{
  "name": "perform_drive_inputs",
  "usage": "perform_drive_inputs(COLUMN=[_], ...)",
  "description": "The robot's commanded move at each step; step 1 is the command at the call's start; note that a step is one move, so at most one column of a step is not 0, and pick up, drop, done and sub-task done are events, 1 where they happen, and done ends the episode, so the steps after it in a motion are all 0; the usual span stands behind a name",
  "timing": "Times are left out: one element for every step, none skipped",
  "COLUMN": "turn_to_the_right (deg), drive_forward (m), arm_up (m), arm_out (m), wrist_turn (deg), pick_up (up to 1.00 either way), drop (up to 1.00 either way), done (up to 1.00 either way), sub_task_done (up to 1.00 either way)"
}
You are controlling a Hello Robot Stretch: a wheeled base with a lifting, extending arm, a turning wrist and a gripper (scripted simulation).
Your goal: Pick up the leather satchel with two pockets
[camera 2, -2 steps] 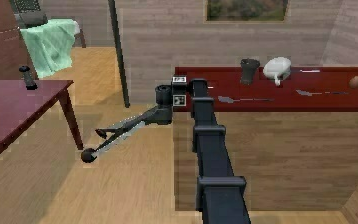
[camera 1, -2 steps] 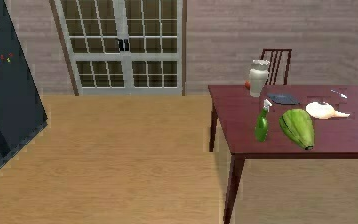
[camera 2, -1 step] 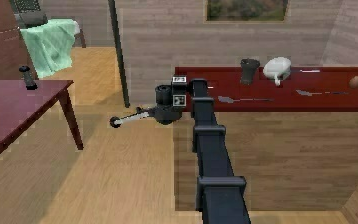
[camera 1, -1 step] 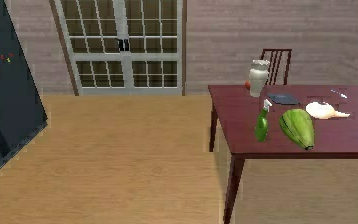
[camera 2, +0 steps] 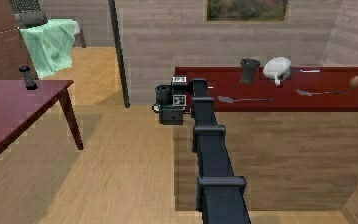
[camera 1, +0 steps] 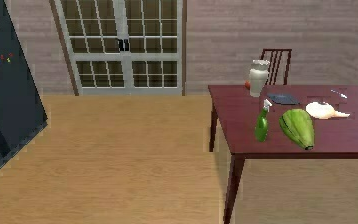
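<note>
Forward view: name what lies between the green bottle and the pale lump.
A large green oval thing, on the red table, in the forward view.

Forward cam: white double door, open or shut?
Shut. The white glass-paned double door has both leaves flat in the frame, meeting at the centre with handles together.

A dark grey lump (camera 2: pixel 29 9) sits at the arm side view's top left edge, cut off by the frame, just above a draped pale green cloth (camera 2: pixel 49 45). Whether it is the leather satchel, or has pockets, cannot be told.
</note>
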Motion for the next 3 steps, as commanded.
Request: perform_drive_inputs(turn_to_the_right=[0.0, 0.0, 0.0], drive_forward=[0.0, 0.0, 0.0], arm_up=[0.0, 0.0, 0.0], arm_out=[0.0, 0.0, -0.24], wrist_turn=[9.0, 3.0, 0.0], pick_up=[0.0, 0.0, 0.0], drop=[0.0, 0.0, 0.0], done=[0.0, 0.0, 0.0], sub_task_done=[0.0, 0.0, 0.0])
